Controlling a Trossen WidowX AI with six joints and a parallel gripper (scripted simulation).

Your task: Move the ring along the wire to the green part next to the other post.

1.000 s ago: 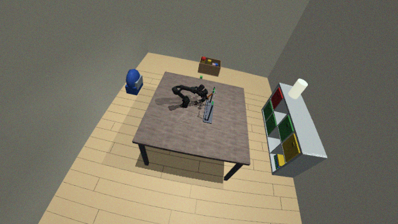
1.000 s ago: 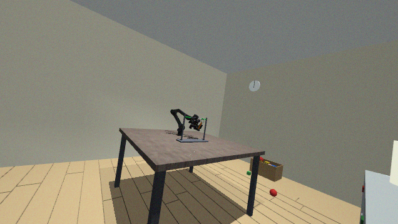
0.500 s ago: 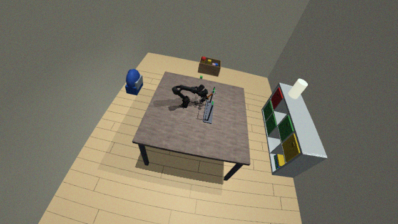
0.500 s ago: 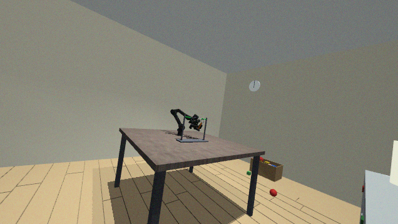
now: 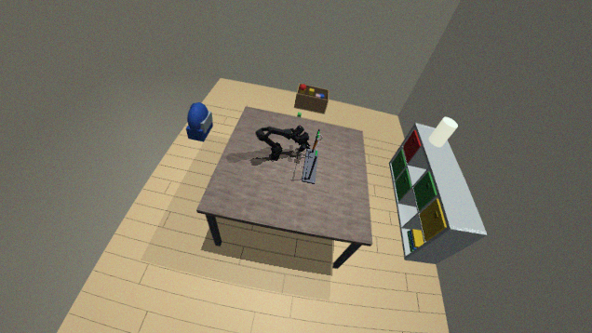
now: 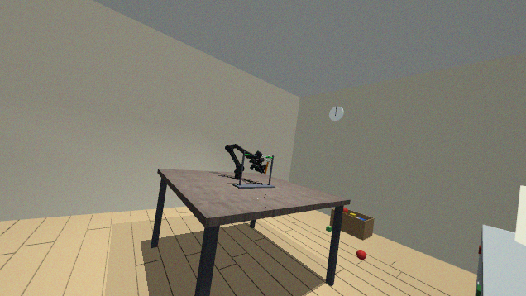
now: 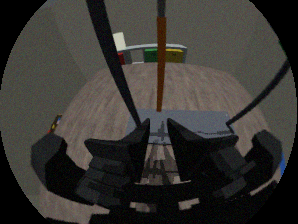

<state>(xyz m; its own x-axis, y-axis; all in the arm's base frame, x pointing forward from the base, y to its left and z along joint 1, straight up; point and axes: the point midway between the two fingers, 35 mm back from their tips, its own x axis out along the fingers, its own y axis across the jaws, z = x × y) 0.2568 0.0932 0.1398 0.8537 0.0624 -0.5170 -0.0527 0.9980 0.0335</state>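
The orange handle hangs steeply down from the ring, which is at the green wire part beside one post. The ring is out of the wrist view, and its exact contact with the wire is too small to tell. The other green part is beside the far post. My gripper is partly open with nothing visible between its fingertips. The handle's lower end appears just beyond the fingertip gap; whether they touch is unclear.
The grey base plate of the posts stands on the brown table. The arm reaches in from one side, close to the posts. A shelf and a toy box stand off the table.
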